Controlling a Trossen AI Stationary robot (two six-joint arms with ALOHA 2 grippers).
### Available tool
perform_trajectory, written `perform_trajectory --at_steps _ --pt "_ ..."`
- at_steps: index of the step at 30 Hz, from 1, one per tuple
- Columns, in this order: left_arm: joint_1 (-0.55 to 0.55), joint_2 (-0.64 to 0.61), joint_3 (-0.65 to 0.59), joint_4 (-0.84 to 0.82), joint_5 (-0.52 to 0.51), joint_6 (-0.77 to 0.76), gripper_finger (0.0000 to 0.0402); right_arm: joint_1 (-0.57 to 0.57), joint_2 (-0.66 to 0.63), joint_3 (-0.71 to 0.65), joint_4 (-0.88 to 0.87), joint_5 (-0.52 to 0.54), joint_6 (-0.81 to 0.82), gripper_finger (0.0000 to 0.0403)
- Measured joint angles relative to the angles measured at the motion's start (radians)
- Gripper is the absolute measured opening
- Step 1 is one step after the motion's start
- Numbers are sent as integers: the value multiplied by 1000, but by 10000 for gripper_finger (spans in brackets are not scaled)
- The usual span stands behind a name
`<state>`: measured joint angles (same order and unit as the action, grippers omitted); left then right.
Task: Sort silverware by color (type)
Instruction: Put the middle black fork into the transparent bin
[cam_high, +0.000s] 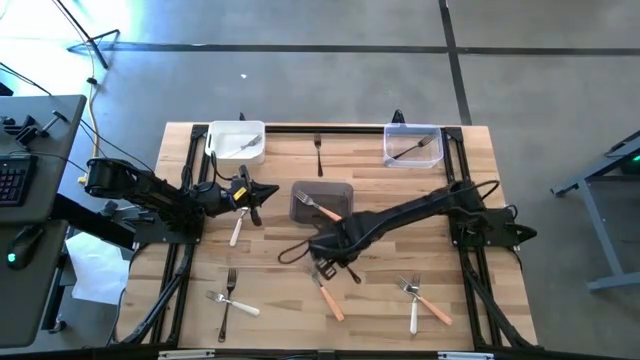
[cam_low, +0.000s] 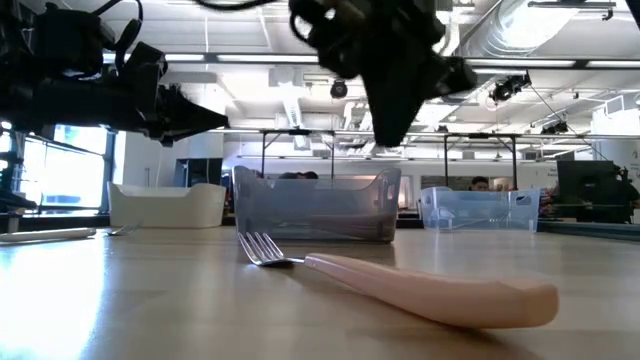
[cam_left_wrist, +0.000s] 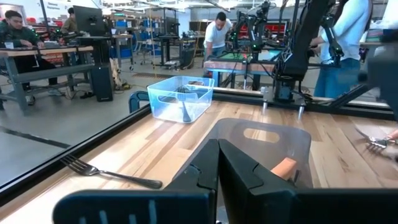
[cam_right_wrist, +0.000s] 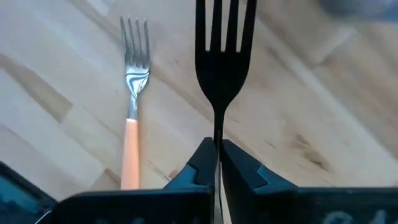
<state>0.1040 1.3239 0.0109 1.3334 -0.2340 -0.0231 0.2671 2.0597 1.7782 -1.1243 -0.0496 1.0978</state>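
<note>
Overhead, level and wrist views of a light wooden slatted counter (cam_high: 370, 170) carrying scattered forks and three plastic tubs.

The right end effector (cam_right_wrist: 218, 163) is pressed together on the stem of an all-black fork (cam_right_wrist: 219, 56), whose tines project forward beyond the fingertips; it hangs over the centre of the counter, just near of the smoky grey rectangular tub (cam_high: 322, 201). Beside it on the wood lies a fork with silvery tines and an orange-salmon handle (cam_right_wrist: 132, 112), apart from the pinched fork.

The left end effector (cam_high: 268, 190) is pressed together with nothing between its fingers, hovering left of the grey tub.

The grey tub holds one fork with an orange-salmon handle (cam_high: 324, 209). At the far left stands a white rectangular tub (cam_high: 236, 142) with a fork inside; at the far right a clear bluish rectangular tub (cam_high: 413, 146) contains a dark fork (cam_high: 414, 149). Between these two tubs a dark-handled fork (cam_high: 319, 153) lies on the counter.

A white-handled fork (cam_high: 237, 229) lies below the left end effector. At the near left are two crossed forks (cam_high: 229, 300); at the near right, a white-handled fork (cam_high: 413, 305) crosses an orange-handled fork (cam_high: 428, 303). People stand at benches in the room beyond.
</note>
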Motion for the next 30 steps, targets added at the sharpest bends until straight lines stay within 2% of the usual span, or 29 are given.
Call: perform_trajectory --at_steps 6,13,22,26,30 --pt "0 0 0 0 0 -2 0 -66 -103 0 -189 51 24 2" --pt "0 0 0 6 0 -18 0 -277 -244 0 -394 150 98 2" --pt "0 0 0 30 0 -36 0 -722 -319 0 -411 234 32 2" --pt "0 0 0 35 0 -33 0 -898 -320 -12 -401 235 150 2" --pt "0 0 0 35 0 -27 0 -977 -320 -77 -352 185 242 2"
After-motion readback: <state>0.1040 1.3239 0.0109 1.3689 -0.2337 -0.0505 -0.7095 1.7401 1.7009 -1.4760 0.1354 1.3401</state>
